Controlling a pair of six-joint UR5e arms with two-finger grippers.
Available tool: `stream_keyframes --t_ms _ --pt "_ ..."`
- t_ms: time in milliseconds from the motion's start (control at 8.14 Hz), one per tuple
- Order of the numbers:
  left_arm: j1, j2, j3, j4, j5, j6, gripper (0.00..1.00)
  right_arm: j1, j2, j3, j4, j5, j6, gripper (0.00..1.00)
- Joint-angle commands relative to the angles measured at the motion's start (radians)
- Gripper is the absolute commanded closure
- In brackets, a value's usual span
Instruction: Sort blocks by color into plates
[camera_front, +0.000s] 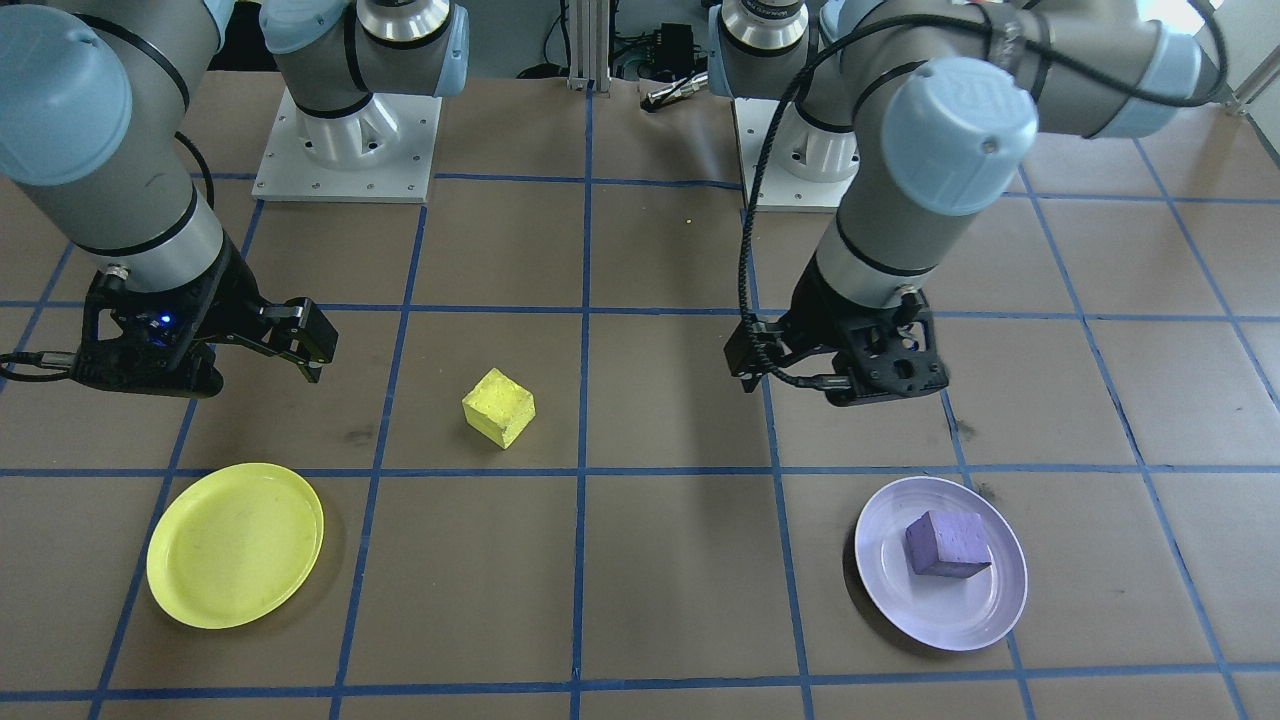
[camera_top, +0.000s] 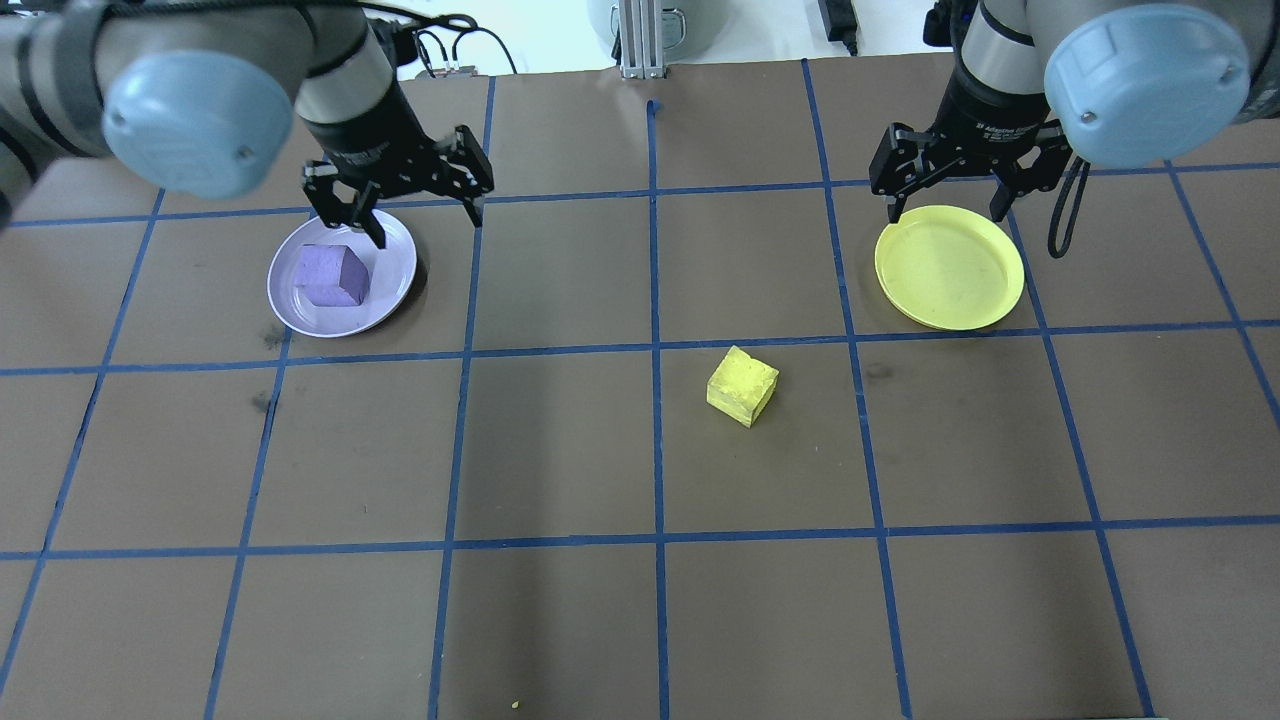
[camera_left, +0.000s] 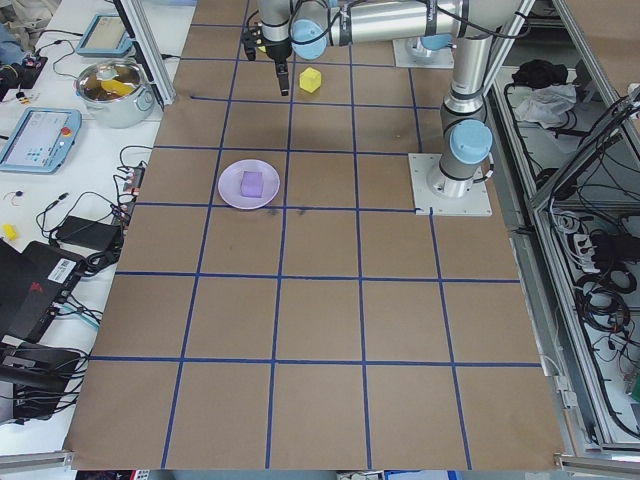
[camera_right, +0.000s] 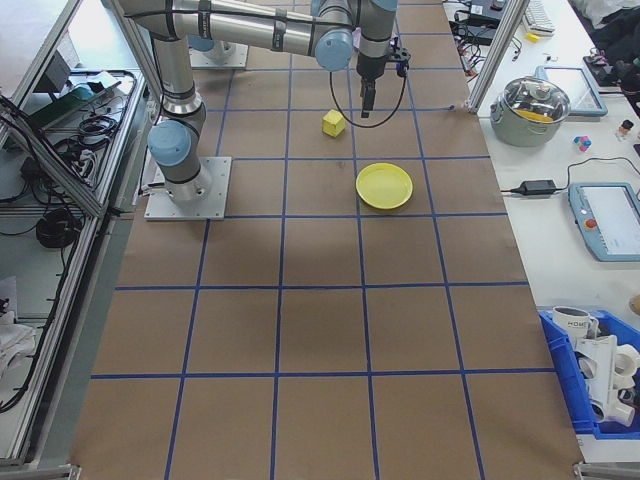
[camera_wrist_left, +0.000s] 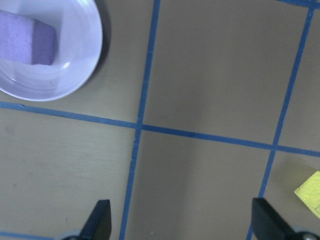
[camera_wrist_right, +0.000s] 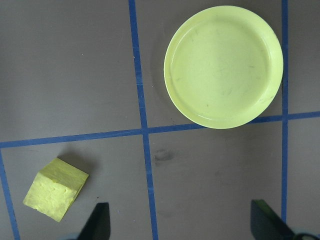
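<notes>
The purple block (camera_top: 333, 275) lies inside the lavender plate (camera_top: 310, 318) on the table's left half. My left gripper (camera_top: 428, 225) hovers open and empty over bare table between that plate and the yellow block; in its wrist view the purple block (camera_wrist_left: 25, 37) shows at the top left. The yellow block (camera_top: 742, 385) sits alone on the brown table near the middle, apart from both plates. The yellow plate (camera_top: 950, 267) is empty. My right gripper (camera_top: 945, 212) hangs open and empty above the table beside the plate. Its wrist view shows the yellow plate (camera_wrist_right: 223, 66) and the yellow block (camera_wrist_right: 55, 189).
Blue tape lines divide the brown table into squares. The arms' white base plates (camera_front: 345, 150) stand at the robot's side. Beyond the table ends are a pot (camera_left: 115, 85), tablets, cables and a blue bin (camera_right: 600, 370).
</notes>
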Motion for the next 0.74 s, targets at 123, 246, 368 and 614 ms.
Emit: stream_keyframes --t_ms 123,246,368,614 --pt "-0.071 0.073 0.259 -0.282 0.098 0.003 0.00 0.017 0.005 0.055 0.004 0.043 0.284 0.00" --pt "-0.073 0.092 0.259 -0.282 0.153 0.005 0.00 0.035 0.006 0.055 0.007 0.103 0.375 0.00" --pt "-0.084 0.104 0.263 -0.200 0.065 0.006 0.00 0.064 0.003 0.078 0.004 0.110 0.393 0.00" --pt "-0.072 0.110 0.262 -0.160 0.038 0.008 0.00 0.112 0.005 0.149 -0.009 0.110 0.498 0.00"
